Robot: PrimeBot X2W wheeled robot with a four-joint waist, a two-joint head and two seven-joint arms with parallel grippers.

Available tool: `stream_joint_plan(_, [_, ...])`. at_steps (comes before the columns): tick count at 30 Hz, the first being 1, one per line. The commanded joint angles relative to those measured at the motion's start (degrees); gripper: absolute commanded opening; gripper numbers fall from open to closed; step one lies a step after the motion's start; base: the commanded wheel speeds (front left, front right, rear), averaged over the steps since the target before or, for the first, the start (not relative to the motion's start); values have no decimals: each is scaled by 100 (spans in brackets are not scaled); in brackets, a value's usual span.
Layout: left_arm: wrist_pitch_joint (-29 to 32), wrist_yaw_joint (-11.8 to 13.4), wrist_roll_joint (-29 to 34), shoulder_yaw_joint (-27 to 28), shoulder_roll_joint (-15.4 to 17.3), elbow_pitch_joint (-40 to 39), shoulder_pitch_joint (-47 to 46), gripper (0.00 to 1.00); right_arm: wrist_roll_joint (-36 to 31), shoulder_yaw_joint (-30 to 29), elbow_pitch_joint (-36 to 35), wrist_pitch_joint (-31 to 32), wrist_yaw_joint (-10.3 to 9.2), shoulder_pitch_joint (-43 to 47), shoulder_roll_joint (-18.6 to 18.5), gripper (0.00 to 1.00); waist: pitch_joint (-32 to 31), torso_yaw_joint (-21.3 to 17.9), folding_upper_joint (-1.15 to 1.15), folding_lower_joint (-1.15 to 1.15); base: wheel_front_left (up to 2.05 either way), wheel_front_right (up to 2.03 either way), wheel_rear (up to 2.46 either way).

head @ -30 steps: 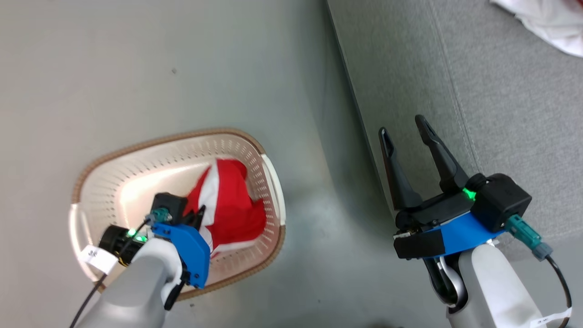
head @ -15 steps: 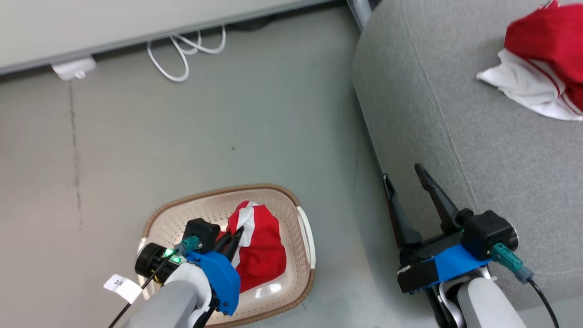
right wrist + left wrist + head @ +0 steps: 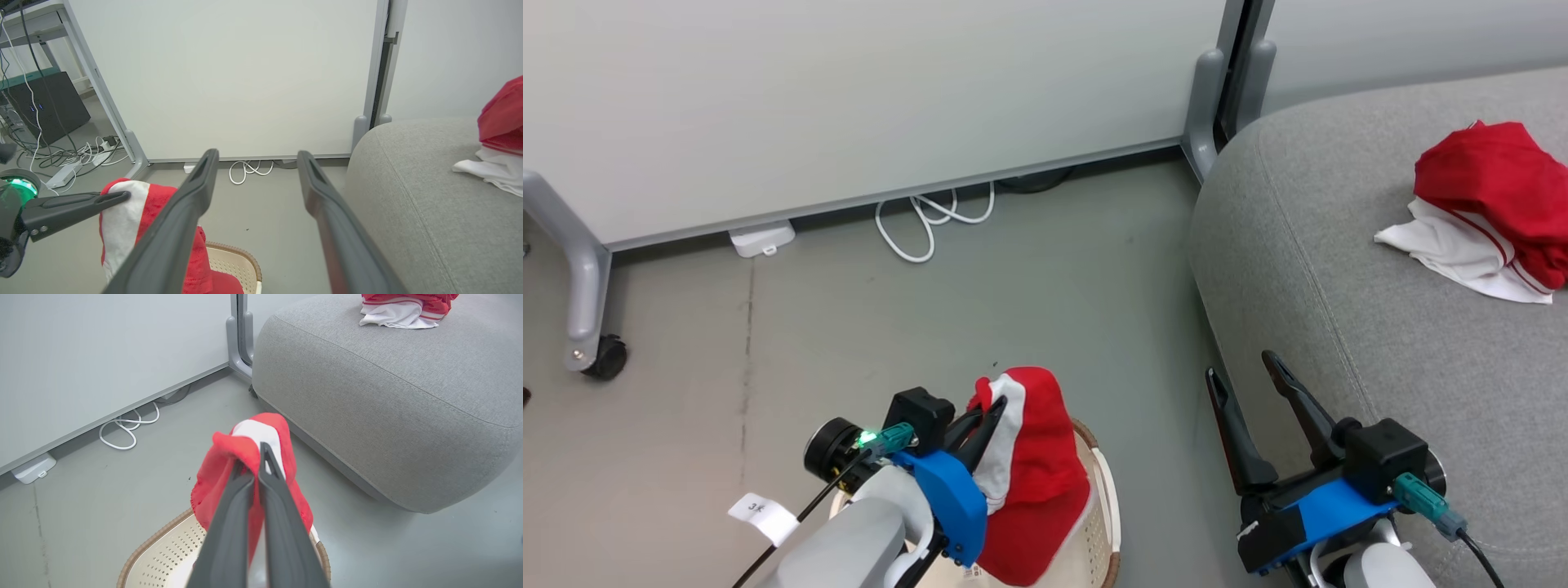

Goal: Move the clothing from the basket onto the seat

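My left gripper [image 3: 995,404] is shut on a red garment with a white panel [image 3: 1037,465], holding it up above the cream basket [image 3: 1104,523]; the cloth [image 3: 249,457] drapes over the fingertips and hangs down toward the basket [image 3: 163,555]. A second red and white garment [image 3: 1490,212] lies on the grey sofa [image 3: 1380,327], at its far right. My right gripper [image 3: 1241,371] stands open with nothing in it, in front of the sofa's near edge. In the right wrist view the held garment [image 3: 122,220] shows at the lower left, above the basket rim [image 3: 237,253].
A white partition wall [image 3: 849,106] on castor legs [image 3: 600,355] runs along the back. A coiled white cable [image 3: 931,224] and a small white box [image 3: 761,238] lie on the grey floor at its foot. Cables and a dark case [image 3: 45,106] sit at the far left.
The head camera has tilted up, bringing the wall and sofa top into view. My left gripper has lifted the red garment out of the basket. The right gripper stays open.
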Motion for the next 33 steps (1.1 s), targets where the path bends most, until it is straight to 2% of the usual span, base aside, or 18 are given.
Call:
stream_joint_plan(1, [-27, -4, 63, -22, 1, -58, -89, 0, 21, 8, 16, 19, 3, 84, -3, 100, -113, 62, -1, 1, 0, 0, 0])
stream_joint_plan(19, [424, -3, -49, -315, -493, -677, -1061, 0, 4, 196, 16, 235, 3, 404, -3, 100, -663, 381, -1, 1, 0, 0, 0])
stream_joint_plan(33, [495, 15, -142, -319, -546, -697, -1224, 0, -19, 270, -44, 322, 3, 415, -3, 100, -783, 441, -1, 1, 0, 0, 0])
